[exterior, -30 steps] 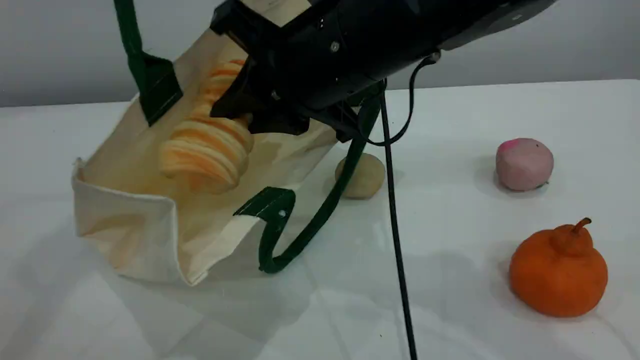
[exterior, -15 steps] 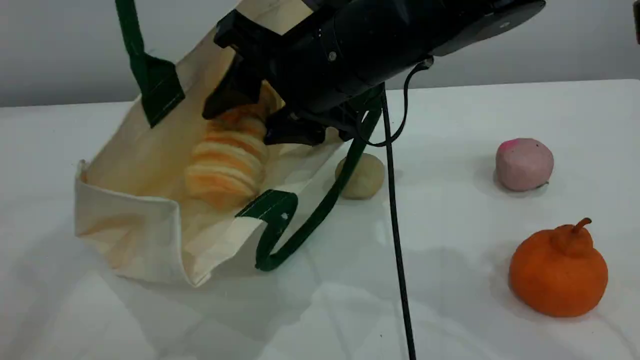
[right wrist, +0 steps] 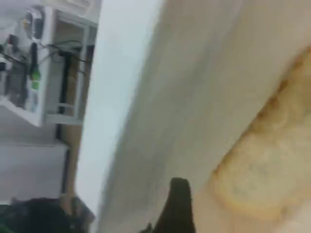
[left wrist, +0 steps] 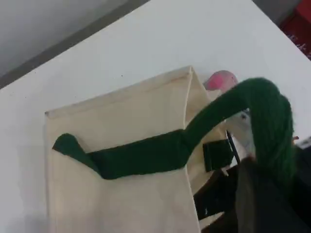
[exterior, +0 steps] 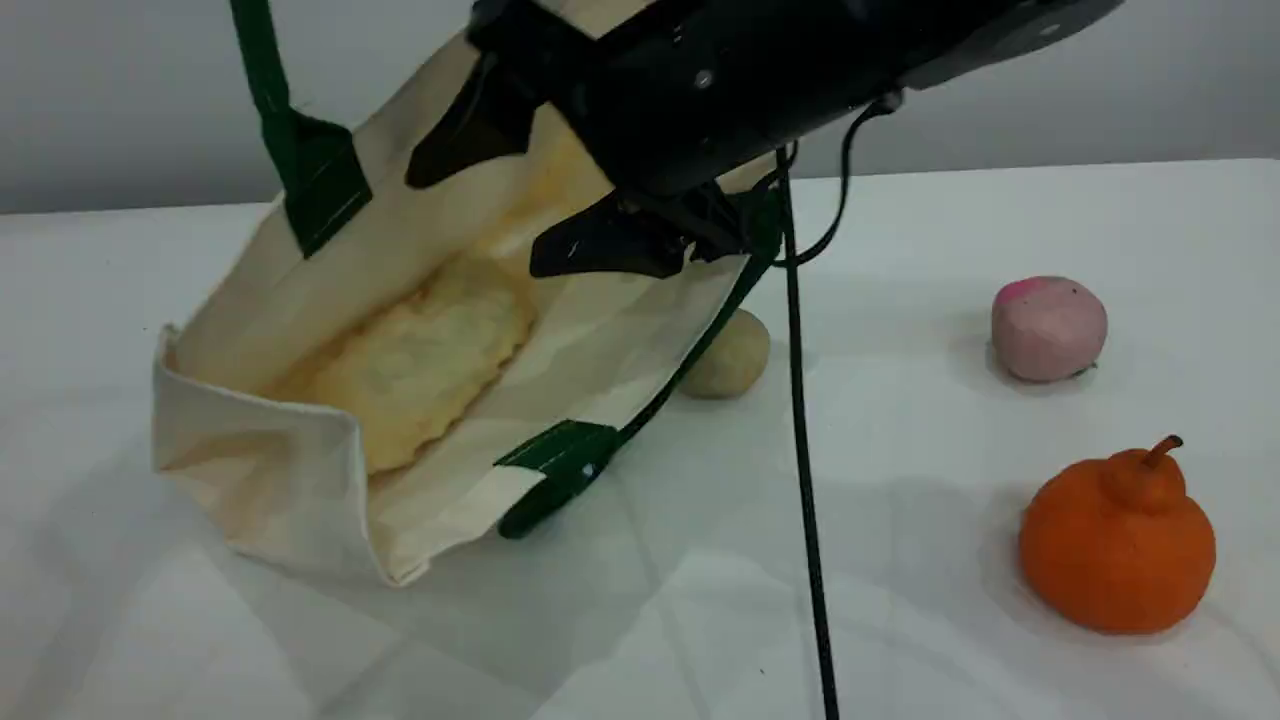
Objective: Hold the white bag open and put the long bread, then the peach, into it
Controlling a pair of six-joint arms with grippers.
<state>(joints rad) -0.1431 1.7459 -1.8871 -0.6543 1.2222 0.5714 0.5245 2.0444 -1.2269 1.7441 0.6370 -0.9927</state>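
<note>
The white bag (exterior: 300, 300) lies on its side with its mouth held open. One green handle (exterior: 262, 70) runs up out of the scene view. In the left wrist view that handle (left wrist: 265, 111) loops over my left gripper (left wrist: 265, 194), which is shut on it. The long bread (exterior: 415, 360) lies loose inside the bag, pale underside up; the right wrist view shows the bread (right wrist: 262, 174) too. My right gripper (exterior: 520, 190) hangs open just above the bag's mouth, holding nothing; both fingertips show. The peach (exterior: 1048, 328) sits on the table far right, also visible as the peach (left wrist: 219, 80).
A beige ball (exterior: 730, 355) rests right behind the bag's lower handle (exterior: 640, 420). An orange stemmed fruit (exterior: 1118, 540) stands at the front right. A black cable (exterior: 805, 470) hangs from the right arm down across the table's middle.
The right gripper opened and let go of the long bread. The bread dropped into the bag and turned pale side up. The gripper has shifted slightly.
</note>
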